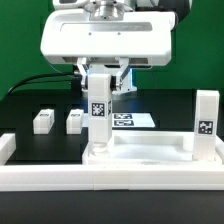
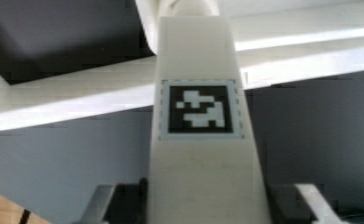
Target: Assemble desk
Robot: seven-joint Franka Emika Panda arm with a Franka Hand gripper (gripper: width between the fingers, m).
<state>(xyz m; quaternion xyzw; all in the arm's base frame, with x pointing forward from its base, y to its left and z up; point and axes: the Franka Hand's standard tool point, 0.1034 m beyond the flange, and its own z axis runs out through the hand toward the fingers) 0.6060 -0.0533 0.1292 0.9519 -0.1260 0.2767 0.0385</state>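
Well, b/w tag [image 2: 200, 108] on leg post [image 2: 205, 175]

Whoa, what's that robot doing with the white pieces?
It's building a desk. The gripper is around an upright leg standing on the tabletop, squeezing it. A second leg stands at the exterior view's right end. Two spare legs lie behind on the black table.

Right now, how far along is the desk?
Done: one leg post stands upright at the tabletop panel's corner on the exterior view's right. In hand: gripper holds a second leg post upright on the panel. Left: two leg posts lying loose on the table.
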